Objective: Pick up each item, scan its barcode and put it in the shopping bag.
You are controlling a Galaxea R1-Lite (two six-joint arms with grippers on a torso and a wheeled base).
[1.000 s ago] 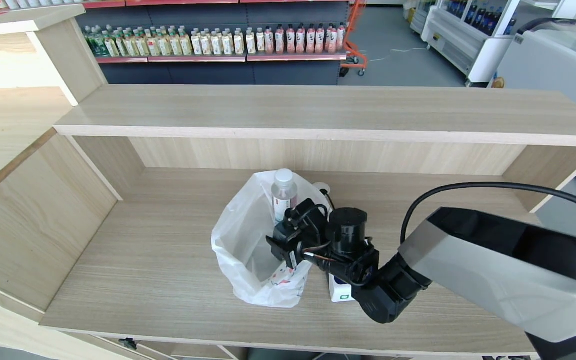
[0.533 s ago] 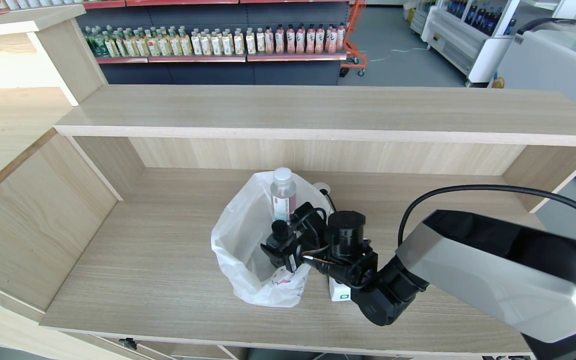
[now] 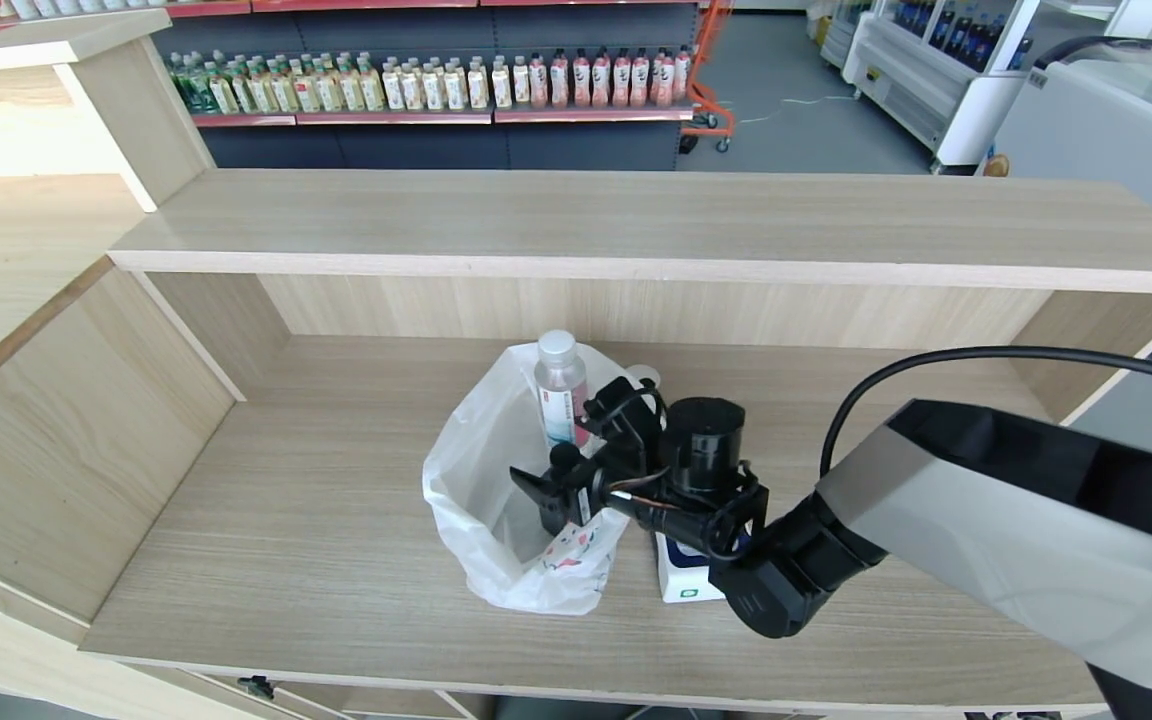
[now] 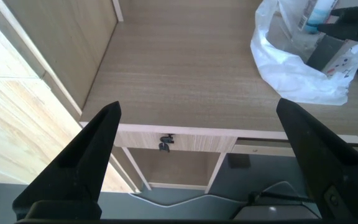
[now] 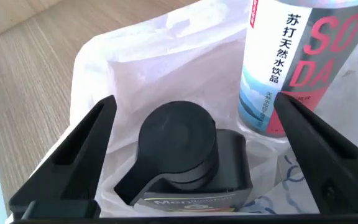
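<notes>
Standing inside the shopping bag [image 3: 466, 480] [image 5: 135, 68], beside the upright soda bottle [image 3: 558, 390] [image 5: 303, 68]: black-capped bottle [image 5: 179, 143], probably dropped upright to leave room. Hovering directly above, right gripper [image 3: 546, 490] [image 5: 196, 102], fingers spread wide, gripping nothing, likely for a clean exit. Standing near the surface's [image 3: 286, 540] front edge, bag with white box [image 3: 681, 580] just beside. Hanging off the front-left corner, left gripper [image 4: 197, 109], fingers apart, out of the way.

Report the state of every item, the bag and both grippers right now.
shopping bag: mouth open, standing on the counter.
soda bottle: capped, upright inside the bag.
black-capped container: resting in the bag, not gripped.
white-and-blue box: on the counter beside the bag, not bagged.
right gripper: open, over the bag's mouth.
left gripper: open, empty.
</notes>
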